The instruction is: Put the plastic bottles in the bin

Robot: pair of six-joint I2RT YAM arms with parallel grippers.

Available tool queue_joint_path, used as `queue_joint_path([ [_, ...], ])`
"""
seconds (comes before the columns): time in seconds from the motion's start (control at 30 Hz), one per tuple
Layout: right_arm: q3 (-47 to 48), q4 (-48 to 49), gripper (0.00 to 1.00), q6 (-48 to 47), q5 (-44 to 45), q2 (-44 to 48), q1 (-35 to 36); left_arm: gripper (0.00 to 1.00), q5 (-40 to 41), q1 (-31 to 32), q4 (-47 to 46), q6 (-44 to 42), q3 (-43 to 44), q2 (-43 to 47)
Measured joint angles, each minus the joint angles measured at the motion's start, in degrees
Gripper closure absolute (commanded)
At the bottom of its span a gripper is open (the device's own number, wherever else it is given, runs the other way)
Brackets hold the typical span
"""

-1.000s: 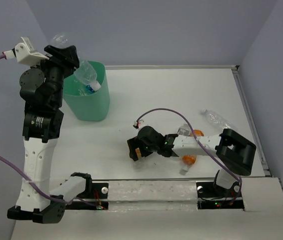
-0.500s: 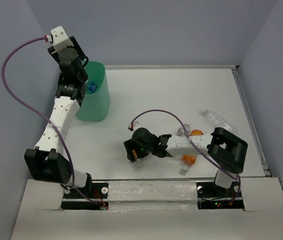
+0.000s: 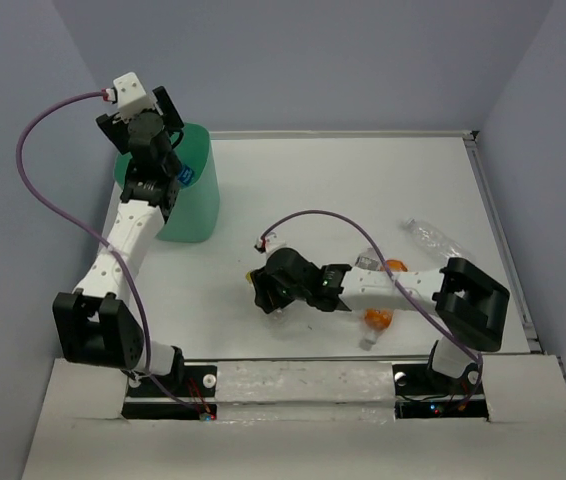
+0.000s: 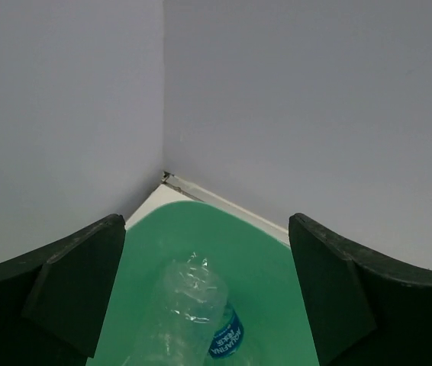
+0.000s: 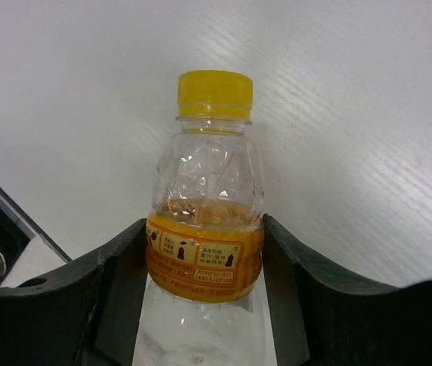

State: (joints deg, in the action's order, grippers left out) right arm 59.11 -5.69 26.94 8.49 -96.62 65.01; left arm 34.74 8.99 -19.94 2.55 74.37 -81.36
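My left gripper hangs open over the mint-green bin. In the left wrist view a clear plastic bottle with a blue label lies inside the bin, below and apart from my fingers. My right gripper sits low over the table's middle. Its fingers press both sides of a short clear bottle with a yellow cap and an orange label. That bottle is held just above the white table, cap pointing away from the wrist.
A crushed clear bottle lies at the right of the table. More small bottles with orange parts lie beside my right forearm. A raised rim runs along the table's right edge.
My left gripper swung over the bin, opened and let go of the clear bottle, which now lies in the bin. My right gripper closed from wide open onto the short orange-labelled bottle.
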Motion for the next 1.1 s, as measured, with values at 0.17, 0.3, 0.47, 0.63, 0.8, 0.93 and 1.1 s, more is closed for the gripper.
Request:
queue_joint_path([
  [0.17,9.05,-0.68,0.66,-3.93,1.81,1.01,0.02,0.01,-3.74,0.0,3.5,4.85,-0.04,7.5],
  [0.3,18.23,-0.63,0.66,-8.2,2.97,0.85,0.0,0.01,-8.17,0.0,6.54,10.12,-2.1,18.12],
  [0.47,28.85,0.55,0.65,-13.77,4.26,0.28,0.0,0.01,-13.62,0.0,10.56,15.02,-9.55,36.11],
  [0.63,41.77,2.99,0.65,-19.32,5.01,-5.9,-0.55,0.01,-15.63,0.0,14.1,17.38,-17.59,49.81],
  [0.8,58.73,4.92,0.65,-23.1,3.98,-17.14,-2.49,0.01,-15.72,0.0,18.53,18.51,-26.38,57.99],
  [0.93,71.19,5.14,0.65,-24.2,2.58,-26.18,-5.31,0.01,-15.08,0.0,20.68,19.08,-29.51,61.59],
  [1.1,82.62,9.6,0.63,-25.0,1.86,-35.98,-7.8,0.01,-14.78,1.11,20.13,20.0,-32.92,65.16],
])
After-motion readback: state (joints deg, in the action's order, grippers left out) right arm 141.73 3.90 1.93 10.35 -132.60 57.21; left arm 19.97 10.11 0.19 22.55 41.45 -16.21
